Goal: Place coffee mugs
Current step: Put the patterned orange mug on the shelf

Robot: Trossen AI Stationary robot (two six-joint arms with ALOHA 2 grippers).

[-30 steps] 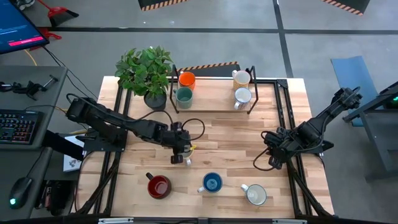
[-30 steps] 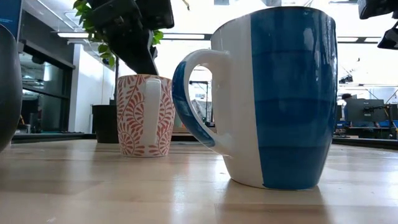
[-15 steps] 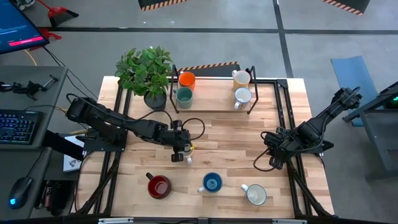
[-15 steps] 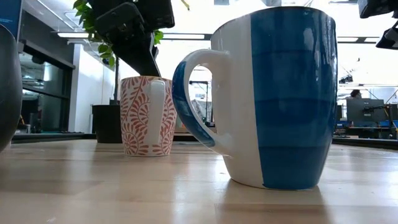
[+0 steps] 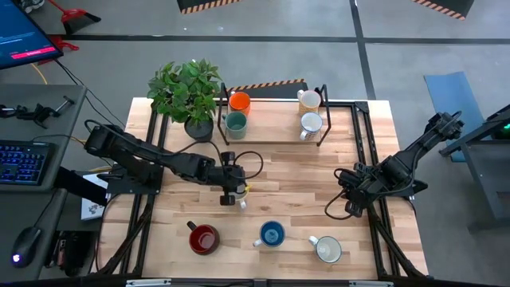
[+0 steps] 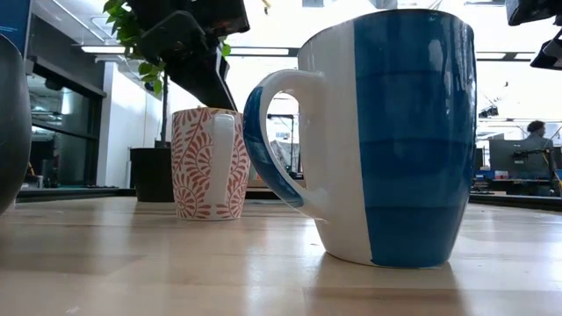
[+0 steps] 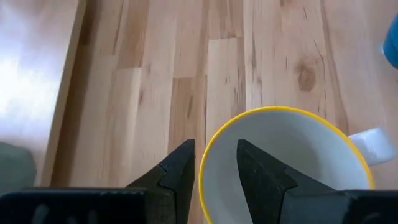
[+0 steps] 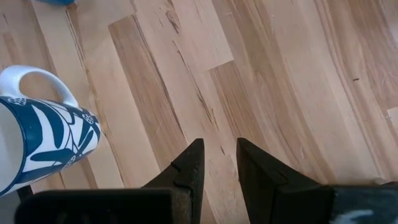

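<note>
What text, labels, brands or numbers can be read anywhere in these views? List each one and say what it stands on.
None can be read.
The monitor at the high view's upper left shows a pink band with writing, too small to read.
The keyboard has keys whose legends are too small to read.
The mugs carry only patterns: the leaf-patterned mug and the blue mug show no words.

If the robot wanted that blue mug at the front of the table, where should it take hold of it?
The blue mug stands upright with its mouth open to the top, so the rim is the likely part to grip: one finger inside, one outside, coming straight down. The wall away from the handle, which points toward the red mug, looks best. The left pincer straddles a yellow-rimmed mug this way.
</note>
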